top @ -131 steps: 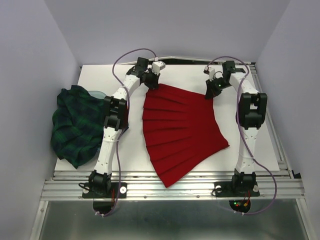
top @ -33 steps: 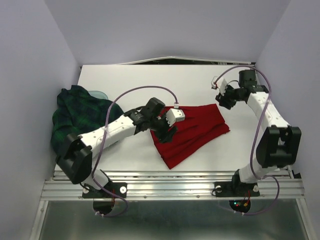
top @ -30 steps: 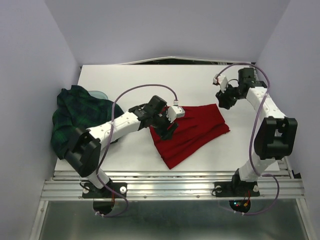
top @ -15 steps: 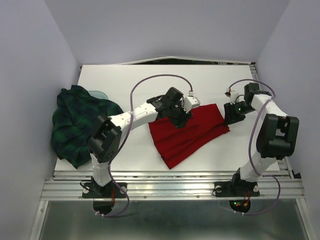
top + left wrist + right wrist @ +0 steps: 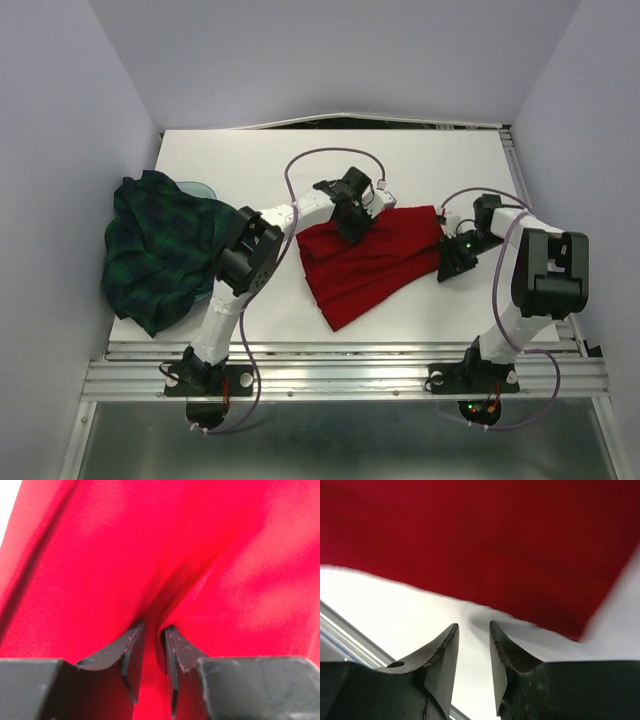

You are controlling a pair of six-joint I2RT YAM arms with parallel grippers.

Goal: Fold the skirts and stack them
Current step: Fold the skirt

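Two-handed work on the folded red skirt on the desk: my left end effector pinches a cloth ridge; my right end effector, narrowly parted, grips nothing. A one-sided lift could undo the fold.

So the setup sat in a kind of little booth: plain pale lilac-grey walls on the left, back and right, boxing in a white table top. Ribbed silver aluminium rails ran along the near edge, with another metal strip up the right side. A dark gap showed where the far edge met the back wall. Below the rails was a dull grey-green panel. Lighting was soft and even, with only faint shadows.
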